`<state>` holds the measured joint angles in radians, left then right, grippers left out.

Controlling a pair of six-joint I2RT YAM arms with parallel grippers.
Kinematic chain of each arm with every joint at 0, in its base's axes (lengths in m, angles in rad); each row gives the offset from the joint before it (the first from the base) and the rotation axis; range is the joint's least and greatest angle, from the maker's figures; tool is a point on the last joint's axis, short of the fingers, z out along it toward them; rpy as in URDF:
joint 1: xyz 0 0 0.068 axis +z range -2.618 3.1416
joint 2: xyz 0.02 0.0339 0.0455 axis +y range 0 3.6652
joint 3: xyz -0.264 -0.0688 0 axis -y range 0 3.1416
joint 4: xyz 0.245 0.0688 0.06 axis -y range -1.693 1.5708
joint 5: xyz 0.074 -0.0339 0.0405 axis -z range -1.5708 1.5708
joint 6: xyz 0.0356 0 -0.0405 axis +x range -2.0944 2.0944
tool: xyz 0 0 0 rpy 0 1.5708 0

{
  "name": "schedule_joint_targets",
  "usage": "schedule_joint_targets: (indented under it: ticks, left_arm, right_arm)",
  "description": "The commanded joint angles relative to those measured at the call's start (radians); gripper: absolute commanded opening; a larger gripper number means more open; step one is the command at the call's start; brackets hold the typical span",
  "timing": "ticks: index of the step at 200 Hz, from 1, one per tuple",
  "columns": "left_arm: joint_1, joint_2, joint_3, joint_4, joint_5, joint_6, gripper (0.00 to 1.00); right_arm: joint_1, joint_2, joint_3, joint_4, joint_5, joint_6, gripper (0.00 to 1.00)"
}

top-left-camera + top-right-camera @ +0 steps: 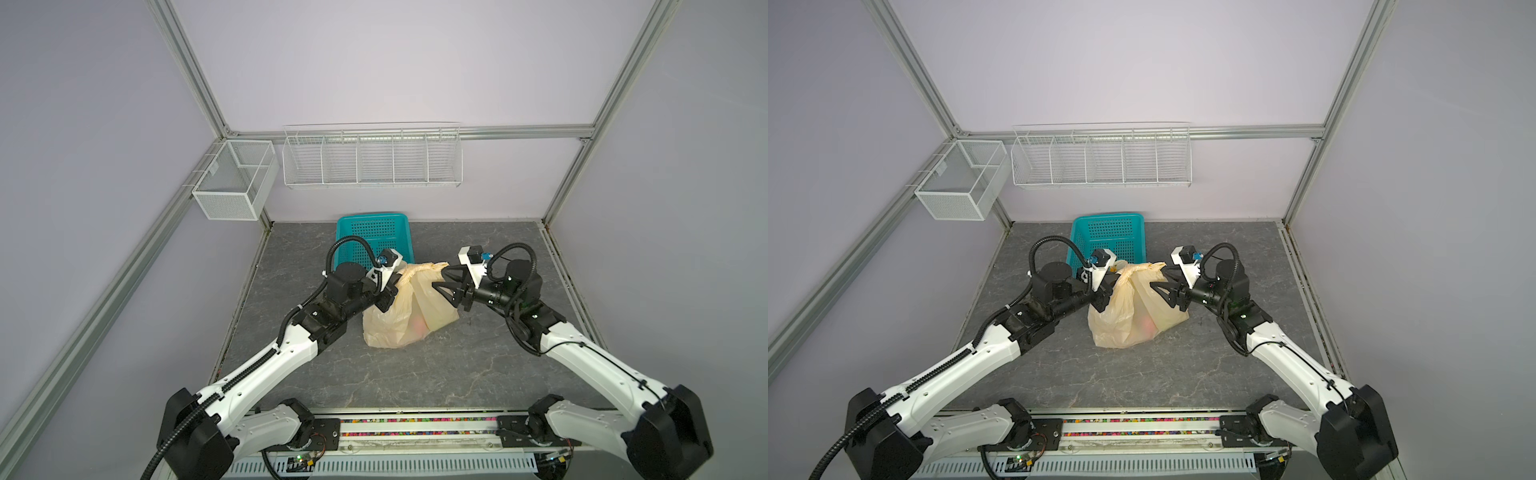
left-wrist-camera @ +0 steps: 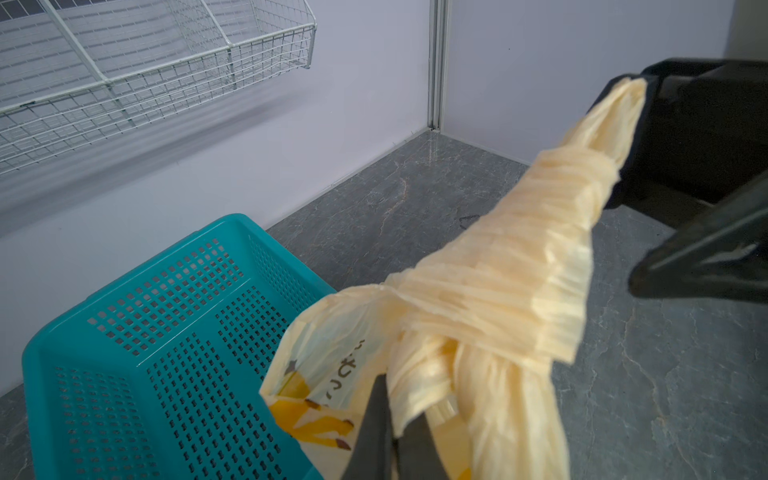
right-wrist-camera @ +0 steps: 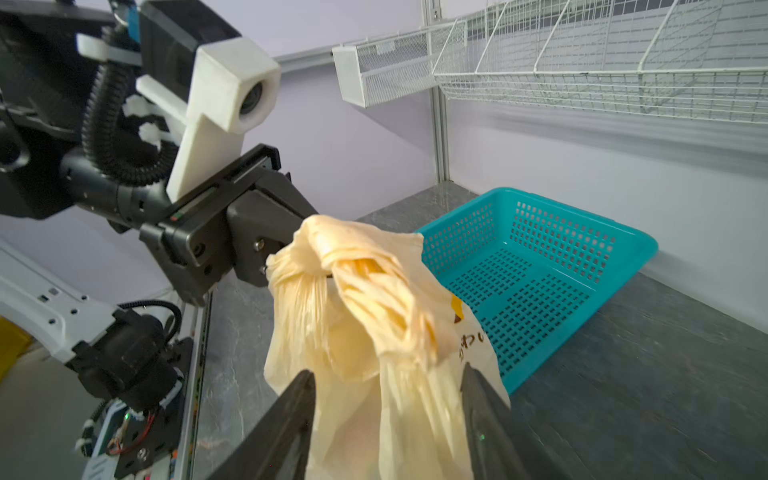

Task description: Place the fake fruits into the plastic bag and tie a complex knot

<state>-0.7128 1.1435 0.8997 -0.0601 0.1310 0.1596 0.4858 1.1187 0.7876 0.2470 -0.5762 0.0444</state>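
Note:
The pale-yellow plastic bag [image 1: 395, 328] [image 1: 1121, 328] stands on the grey table between my two grippers. A pinkish blur of the fake fruits [image 1: 419, 326] [image 1: 1144, 326] shows through its side. The handles are bunched into a knot [image 1: 417, 269] [image 1: 1136, 270] [image 2: 498, 291] [image 3: 332, 253] at the top. My left gripper [image 2: 395, 415] [image 1: 390, 286] is shut on a handle strand just under the knot. My right gripper [image 3: 386, 372] [image 1: 443, 279] [image 1: 1158, 277] is open, its fingers just to the right of the bag's neck, gripping nothing. One handle end lies against a right finger [image 2: 665, 104].
A teal perforated basket [image 1: 372, 232] [image 1: 1108, 232] [image 2: 166, 353] [image 3: 540, 270] sits just behind the bag against the back wall. White wire racks [image 1: 372, 158] [image 1: 1100, 158] hang on the back wall, and a mesh box [image 1: 232, 178] hangs at the left corner.

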Motion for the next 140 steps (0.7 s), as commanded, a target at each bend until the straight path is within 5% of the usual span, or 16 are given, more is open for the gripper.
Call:
schedule_joint_targets:
  ticks: [1,86,140]
  left_arm:
    - [0.004,-0.011,0.021,-0.012,0.017,-0.001,0.0]
    - [0.004,-0.009,0.024,-0.009,0.03,0.002,0.0]
    - [0.004,-0.01,0.024,-0.012,0.036,0.0,0.0]
  right_arm:
    - [-0.005,-0.031,0.076,-0.268,0.038,-0.202,0.62]
    - [0.005,0.1,0.347,-0.526,0.036,-0.402,0.7]
    - [0.013,0.086,0.362,-0.551,0.018,-0.419,0.54]
